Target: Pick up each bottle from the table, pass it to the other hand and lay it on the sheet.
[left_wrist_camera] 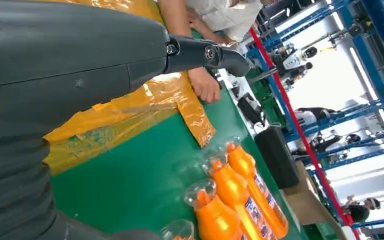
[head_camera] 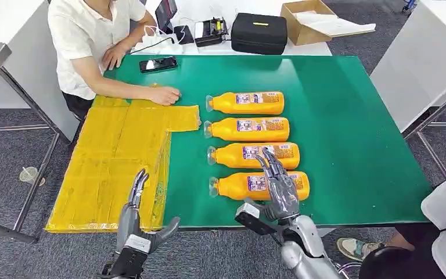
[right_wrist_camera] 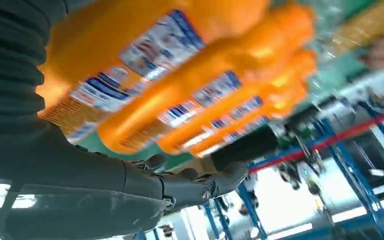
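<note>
The right hand [head_camera: 277, 187], fingers spread, hovers over the nearest bottle [head_camera: 259, 185]; the left hand [head_camera: 139, 218] is open above the yellow sheet [head_camera: 107, 163].

four orange bottles lie in a column on the green table [head_camera: 354, 133], clear caps pointing toward the yellow sheet [head_camera: 116, 157]. my right hand [head_camera: 279, 183] hovers over the nearest bottle [head_camera: 261, 185], fingers spread and stretched forward, tips reaching the second bottle [head_camera: 255, 154] — nothing in its grasp. the third bottle [head_camera: 248, 129] and the far bottle [head_camera: 247, 103] lie beyond. my left hand [head_camera: 139, 218] is raised at the sheet's near edge, fingers apart, holding nothing. across the table a person's hand [head_camera: 165, 95] rests on the sheet's far corner — a phone [head_camera: 158, 64] lies just beyond it, a black case [head_camera: 259, 33] further back.
</note>
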